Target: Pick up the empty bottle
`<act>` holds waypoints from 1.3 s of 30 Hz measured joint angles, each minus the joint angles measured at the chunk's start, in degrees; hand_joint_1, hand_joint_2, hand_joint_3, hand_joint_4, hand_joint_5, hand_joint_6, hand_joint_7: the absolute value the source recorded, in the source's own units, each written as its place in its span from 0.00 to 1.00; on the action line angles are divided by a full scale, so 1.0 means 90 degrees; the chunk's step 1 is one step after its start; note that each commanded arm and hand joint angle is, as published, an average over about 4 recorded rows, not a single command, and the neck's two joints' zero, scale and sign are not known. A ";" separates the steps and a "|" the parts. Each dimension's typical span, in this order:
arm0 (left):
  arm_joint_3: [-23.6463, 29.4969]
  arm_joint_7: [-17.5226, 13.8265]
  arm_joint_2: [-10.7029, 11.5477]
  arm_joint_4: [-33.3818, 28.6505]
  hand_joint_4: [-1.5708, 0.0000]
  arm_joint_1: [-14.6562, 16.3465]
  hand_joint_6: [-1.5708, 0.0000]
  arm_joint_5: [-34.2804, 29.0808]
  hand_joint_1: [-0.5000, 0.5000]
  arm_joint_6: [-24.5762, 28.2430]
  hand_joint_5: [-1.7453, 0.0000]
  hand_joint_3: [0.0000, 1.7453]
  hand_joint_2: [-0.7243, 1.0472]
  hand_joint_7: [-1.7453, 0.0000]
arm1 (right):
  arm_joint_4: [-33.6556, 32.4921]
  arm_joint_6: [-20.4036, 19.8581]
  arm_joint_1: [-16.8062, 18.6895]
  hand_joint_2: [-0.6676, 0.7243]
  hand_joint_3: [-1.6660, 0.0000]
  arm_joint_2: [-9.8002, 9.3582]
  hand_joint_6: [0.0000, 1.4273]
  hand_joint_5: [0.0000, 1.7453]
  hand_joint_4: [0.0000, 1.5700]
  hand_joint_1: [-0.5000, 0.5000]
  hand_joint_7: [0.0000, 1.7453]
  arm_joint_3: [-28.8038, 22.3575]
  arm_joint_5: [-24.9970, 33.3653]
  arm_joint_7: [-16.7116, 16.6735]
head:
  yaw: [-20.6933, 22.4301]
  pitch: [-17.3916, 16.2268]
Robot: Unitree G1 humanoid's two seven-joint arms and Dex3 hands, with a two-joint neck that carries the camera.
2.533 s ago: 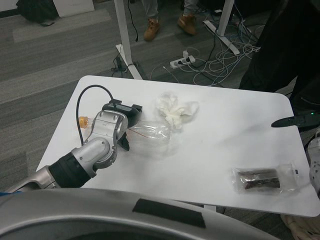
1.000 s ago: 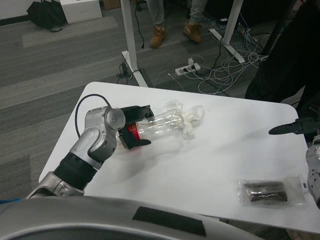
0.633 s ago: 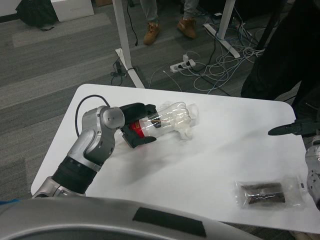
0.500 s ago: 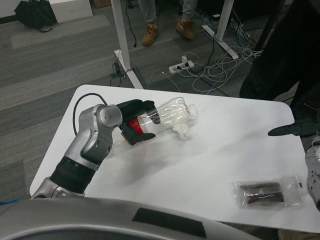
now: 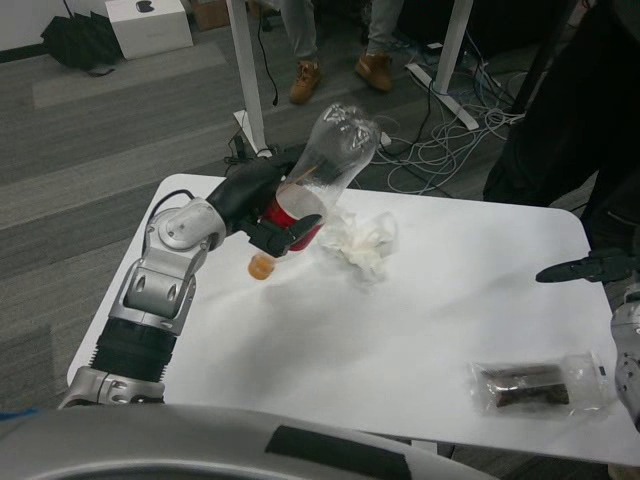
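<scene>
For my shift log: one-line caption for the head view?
Left hand holds the empty bottle aloft, cap downward, beside crumpled tissue on the white table.

Raised off the tabletop [image 5: 430, 300] in the left hand [image 5: 262, 205] and tipped from lying flat to steeply tilted, base up and orange cap [image 5: 261, 266] down: the empty bottle [image 5: 325, 165], now clear above the crumpled tissue [image 5: 365, 243].

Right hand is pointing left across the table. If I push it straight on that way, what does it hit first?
Probably nothing close: the right hand points over bare table toward the crumpled tissue, likely first in line. Height is unclear.
</scene>
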 measured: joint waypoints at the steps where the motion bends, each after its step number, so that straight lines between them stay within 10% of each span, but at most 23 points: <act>1: 0.0019 0.0127 -0.0049 0.0332 0.05 -0.0067 0.60 -0.0468 0.00 -0.0410 0.00 0.95 0.60 0.33 | 0.0001 0.0000 0.0001 0.86 1.00 0.0003 0.00 0.00 0.02 0.04 0.00 0.0000 0.0000 0.0000 | 0.0000 0.0047; 7: -0.0255 0.0681 -0.0335 0.2306 0.05 -0.0660 0.53 -0.2778 0.00 -0.2413 0.00 0.95 0.60 0.32 | 0.0004 0.0002 -0.0005 0.86 1.00 0.0055 0.00 0.00 0.02 0.04 0.00 0.0000 0.0001 0.0002 | -0.0001 0.0095; 17: -0.0899 0.1167 -0.0444 0.4298 0.02 -0.1660 0.41 -0.4529 0.00 -0.4075 0.00 0.95 0.60 0.26 | -0.0210 0.0024 -0.0197 0.86 1.00 0.0145 0.00 0.00 0.04 0.04 0.00 0.0000 0.0064 0.0108 | -0.0103 0.0421; 25: -0.1031 0.1269 -0.0419 0.4628 0.02 -0.1958 0.38 -0.4778 0.00 -0.4251 0.00 0.95 0.63 0.24 | -0.0395 0.0026 -0.0237 0.86 1.00 0.0273 0.00 0.00 0.04 0.04 0.00 -0.0053 0.0098 0.0122 | -0.0106 0.0430; 29: -0.1033 0.1336 -0.0413 0.4768 0.02 -0.2000 0.37 -0.4849 0.00 -0.4265 0.00 0.95 0.60 0.24 | -0.0459 0.0027 -0.0237 0.86 1.00 0.0277 0.00 0.00 0.04 0.04 0.00 -0.0070 0.0108 0.0153 | -0.0526 0.1211; 39: -0.1036 0.1422 -0.0410 0.5081 0.02 -0.2096 0.35 -0.4933 0.00 -0.4281 0.00 0.95 0.61 0.20 | -0.0585 0.0135 -0.0237 0.86 1.00 0.0285 0.00 0.00 0.02 0.04 0.00 -0.0072 0.0068 0.0276 | -0.0939 0.1597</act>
